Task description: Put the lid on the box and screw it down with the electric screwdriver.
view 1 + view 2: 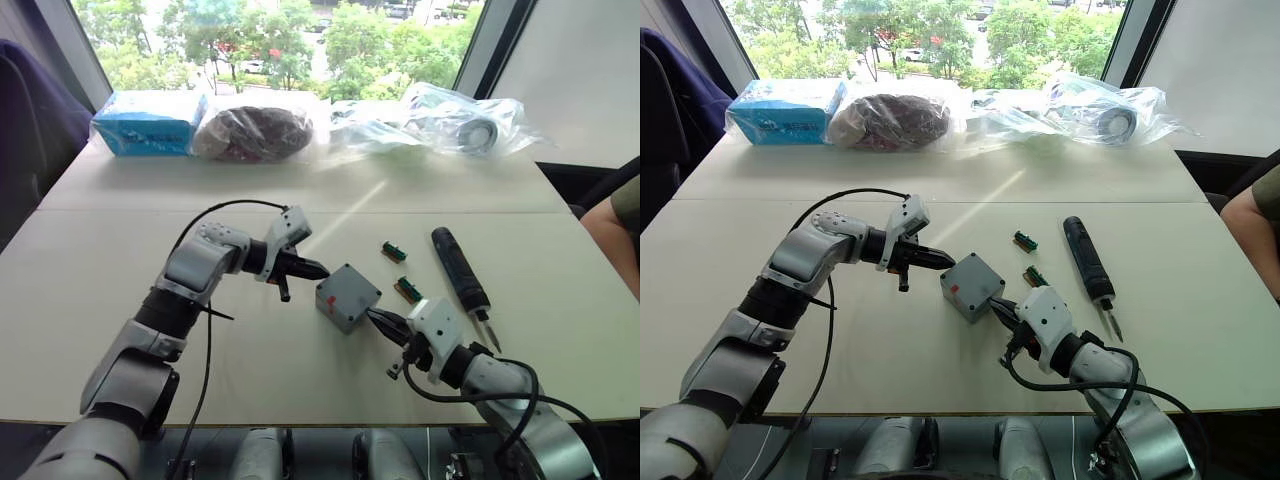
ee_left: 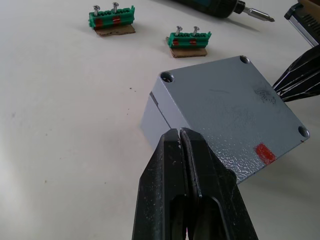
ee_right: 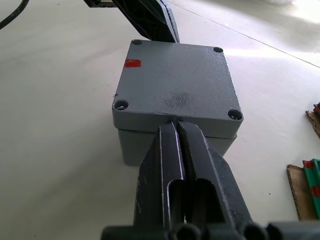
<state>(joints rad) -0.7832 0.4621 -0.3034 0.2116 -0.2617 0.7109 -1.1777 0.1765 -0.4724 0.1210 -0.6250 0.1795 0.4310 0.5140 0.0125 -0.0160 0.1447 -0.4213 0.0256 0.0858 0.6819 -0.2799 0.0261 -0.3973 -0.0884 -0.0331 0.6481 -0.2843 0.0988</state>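
The grey box [image 1: 340, 312] stands mid-table with the lid [image 3: 175, 85] lying flat on top of it; the lid has screw holes at its corners and a red mark near one corner. My left gripper [image 1: 318, 270] is shut, its tips against the lid's edge on the left side [image 2: 180, 133]. My right gripper [image 1: 376, 317] is shut too, its tips touching the lid's edge on the opposite side [image 3: 176, 125]. Neither holds anything. The electric screwdriver [image 1: 458, 270], black with a metal bit, lies on the table to the right of the box.
Two small green parts with screws [image 1: 393, 251] [image 1: 407, 290] lie between box and screwdriver. Plastic bags [image 1: 255, 130] and a blue package [image 1: 148, 124] line the far table edge. A person's arm [image 1: 618, 235] shows at the right edge.
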